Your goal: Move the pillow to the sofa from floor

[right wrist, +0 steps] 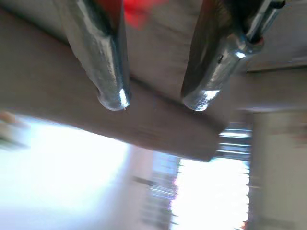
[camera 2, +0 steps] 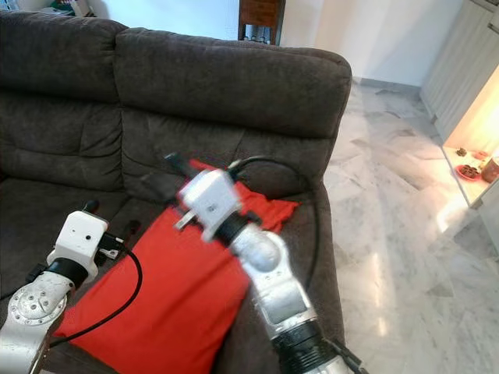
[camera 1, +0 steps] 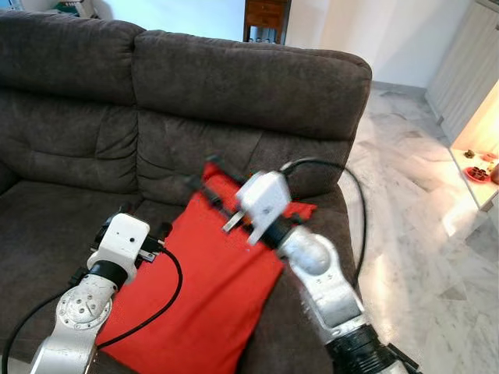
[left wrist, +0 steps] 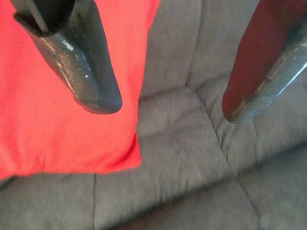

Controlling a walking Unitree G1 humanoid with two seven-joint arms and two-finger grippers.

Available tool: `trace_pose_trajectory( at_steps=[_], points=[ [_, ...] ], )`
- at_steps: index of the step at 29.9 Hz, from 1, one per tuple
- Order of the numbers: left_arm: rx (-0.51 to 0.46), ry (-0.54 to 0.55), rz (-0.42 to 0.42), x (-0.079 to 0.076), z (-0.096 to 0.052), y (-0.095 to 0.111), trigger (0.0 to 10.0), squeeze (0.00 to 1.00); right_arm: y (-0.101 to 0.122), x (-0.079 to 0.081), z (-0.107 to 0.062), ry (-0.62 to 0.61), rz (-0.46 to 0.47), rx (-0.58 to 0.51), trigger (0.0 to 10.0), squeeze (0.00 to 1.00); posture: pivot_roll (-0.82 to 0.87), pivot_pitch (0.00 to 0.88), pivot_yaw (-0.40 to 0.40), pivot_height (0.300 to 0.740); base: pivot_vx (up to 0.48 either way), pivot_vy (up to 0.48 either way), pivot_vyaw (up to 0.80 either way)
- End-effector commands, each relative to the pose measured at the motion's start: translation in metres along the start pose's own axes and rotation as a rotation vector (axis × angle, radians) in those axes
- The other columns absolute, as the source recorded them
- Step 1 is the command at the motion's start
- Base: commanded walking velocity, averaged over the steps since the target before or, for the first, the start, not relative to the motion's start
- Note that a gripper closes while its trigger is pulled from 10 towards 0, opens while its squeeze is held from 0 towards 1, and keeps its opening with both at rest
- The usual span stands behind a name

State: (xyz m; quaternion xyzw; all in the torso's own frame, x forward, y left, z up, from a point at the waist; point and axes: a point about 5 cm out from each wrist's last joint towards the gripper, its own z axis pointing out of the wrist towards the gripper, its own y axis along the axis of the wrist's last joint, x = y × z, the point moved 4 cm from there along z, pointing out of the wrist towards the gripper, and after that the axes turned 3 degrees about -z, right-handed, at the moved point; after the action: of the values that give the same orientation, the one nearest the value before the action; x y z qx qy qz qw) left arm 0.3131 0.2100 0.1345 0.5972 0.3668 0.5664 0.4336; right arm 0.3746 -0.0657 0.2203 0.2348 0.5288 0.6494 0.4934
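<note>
A: Left eye view: red pillow [camera 1: 203, 288] lies flat on the seat of the dark grey sofa [camera 1: 249, 86], its far corner leaning up against the backrest, its near edge toward the sofa's front.

B: Grippers?

A: Left gripper [left wrist: 168, 103] sits at the pillow's left edge, low over the seat. Left wrist view shows both black fingers [left wrist: 88, 72] spread well apart, nothing between them; one finger is over the red fabric, the other over bare sofa cushion. Whether it touches the pillow, cannot tell.

B: And the right one?

A: Right gripper [right wrist: 156, 100] is raised above the pillow's far corner, pointed at the backrest. Blurred in the head views. Right wrist view shows its fingers parted with a gap, holding nothing; a scrap of red shows behind them.

B: Surroundings?

A: Pale marble floor [camera 1: 421, 226] to the right of the sofa, a dark wooden cabinet [camera 1: 267, 17] behind the backrest.
</note>
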Motion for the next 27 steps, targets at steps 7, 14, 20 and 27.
trace_pose_trajectory(
  at_steps=[7,14,20,27],
  points=[
    [0.231,0.019,-0.094,-0.006,-0.025,-0.075,10.0,0.00,-0.143,-0.105,-0.143,-0.572,0.088,0.612,10.0,0.00,0.07,0.113,-0.034,0.740,0.000,0.000,0.00],
    [0.385,0.027,-0.097,-0.009,-0.055,-0.120,10.0,0.00,-0.202,-0.104,-0.297,-0.845,0.190,0.993,10.0,0.00,0.08,0.094,-0.010,0.740,0.000,0.000,0.00],
    [0.556,0.000,-0.089,-0.014,-0.084,-0.169,10.0,0.00,-0.214,-0.080,-0.381,-1.016,0.304,1.158,10.0,0.00,0.07,0.041,0.013,0.740,0.000,0.000,0.00],
    [0.798,-0.022,-0.219,-0.048,-0.111,-0.215,10.0,0.00,-0.228,-0.038,-0.387,-0.920,0.359,1.249,10.0,0.00,0.05,0.000,0.028,0.740,0.000,0.000,0.00]
  ],
)
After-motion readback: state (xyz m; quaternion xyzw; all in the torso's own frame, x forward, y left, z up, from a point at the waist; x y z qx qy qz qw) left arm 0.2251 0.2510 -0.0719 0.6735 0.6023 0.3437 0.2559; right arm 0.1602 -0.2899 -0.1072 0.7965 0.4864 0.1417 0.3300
